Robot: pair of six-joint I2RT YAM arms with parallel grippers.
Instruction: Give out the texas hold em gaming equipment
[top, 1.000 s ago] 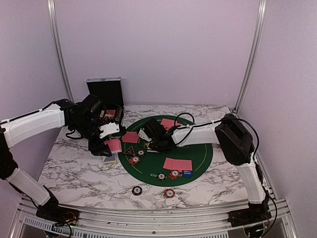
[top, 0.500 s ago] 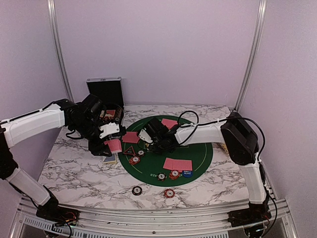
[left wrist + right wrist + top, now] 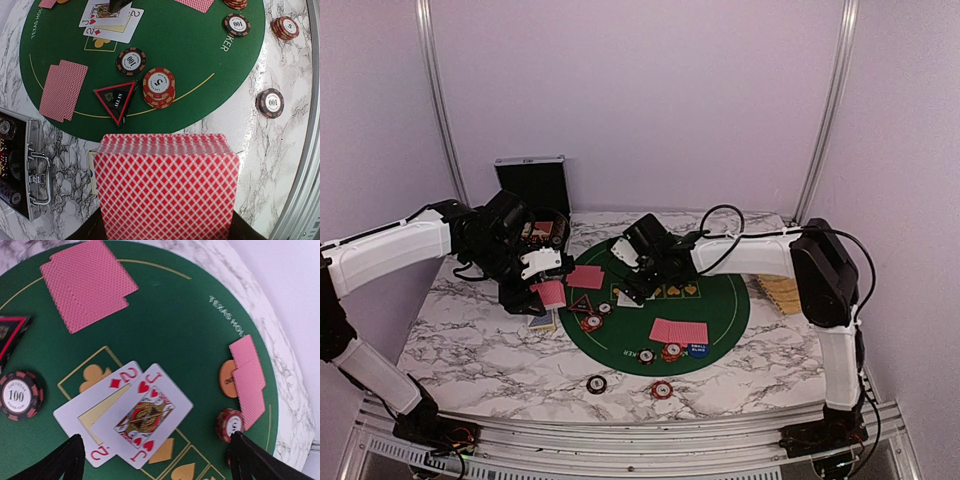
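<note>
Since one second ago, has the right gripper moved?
Yes. The right gripper has drawn up and back toward the green mat's far edge, jaws open above the face-up cards.

your right gripper point(image 3: 155, 440) has thrown its jaws wide and pulled up off the mat point(image 3: 720, 310), and the jack point(image 3: 145, 412) now lies face up over the two point(image 3: 95, 405). the arm point(image 3: 750, 255) has swung back and right, so it hides the far pink cards point(image 3: 247, 372) from above and uncovers the basket point(image 3: 782, 292).
</note>
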